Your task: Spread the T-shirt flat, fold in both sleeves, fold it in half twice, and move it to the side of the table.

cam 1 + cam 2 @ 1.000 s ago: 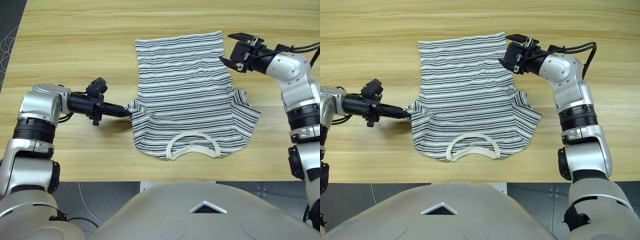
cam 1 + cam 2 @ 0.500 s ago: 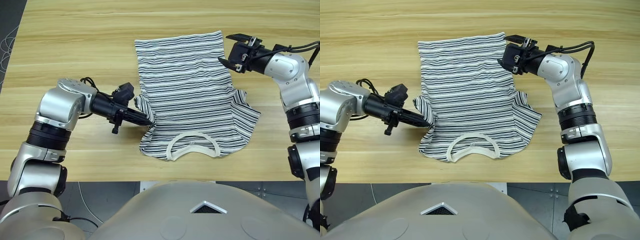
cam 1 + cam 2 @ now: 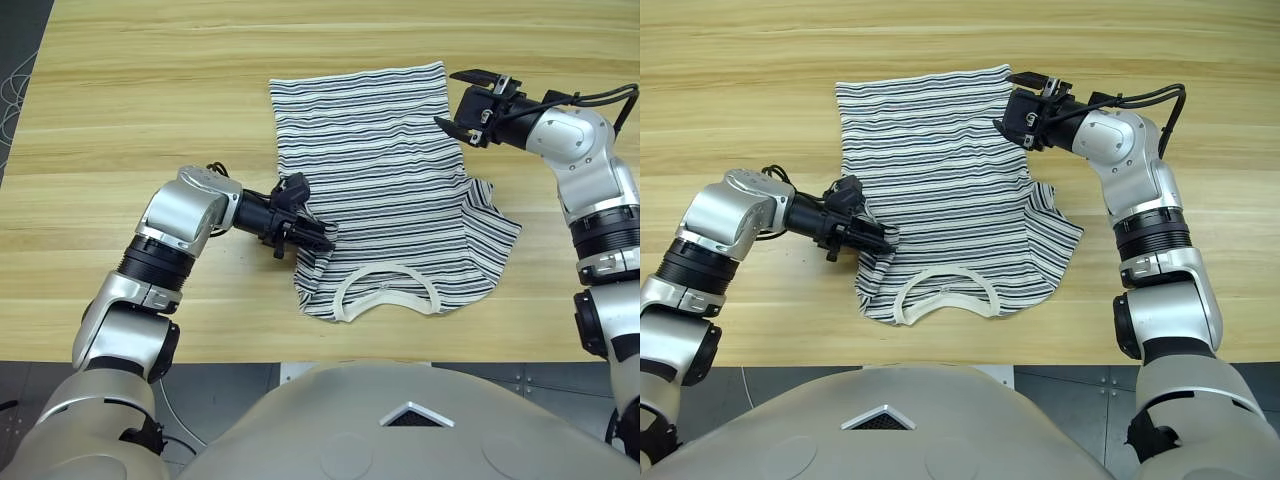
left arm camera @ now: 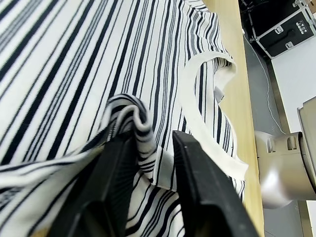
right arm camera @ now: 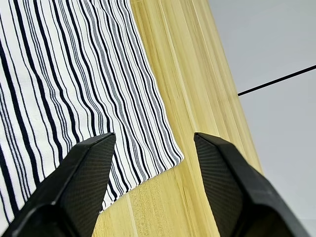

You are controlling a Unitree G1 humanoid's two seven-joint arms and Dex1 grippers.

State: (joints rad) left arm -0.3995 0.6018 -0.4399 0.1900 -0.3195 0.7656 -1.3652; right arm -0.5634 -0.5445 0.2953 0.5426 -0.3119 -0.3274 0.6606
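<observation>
A black-and-white striped T-shirt [image 3: 390, 170] lies on the wooden table [image 3: 140, 110], its white collar [image 3: 387, 293] nearest me and its hem at the far side. My left gripper [image 3: 325, 237] is opening to release the left sleeve [image 4: 129, 112], leaving that sleeve folded inward over the shirt's body just left of the collar [image 4: 197, 108]. The right sleeve [image 3: 497, 226] still lies spread outward. My right gripper [image 3: 450, 97] hangs open just above the far right hem corner [image 5: 170, 157], with nothing between its fingers [image 5: 86, 177].
Bare wood surrounds the shirt on the left, right and far sides. The table's front edge [image 3: 200, 357] runs close below the collar. Dark floor with cables [image 3: 15, 70] lies beyond the table's left end.
My left gripper has carried the left sleeve rightward, from beside the shirt onto its body, so the shirt's left side is now folded in. The right gripper has barely moved.
</observation>
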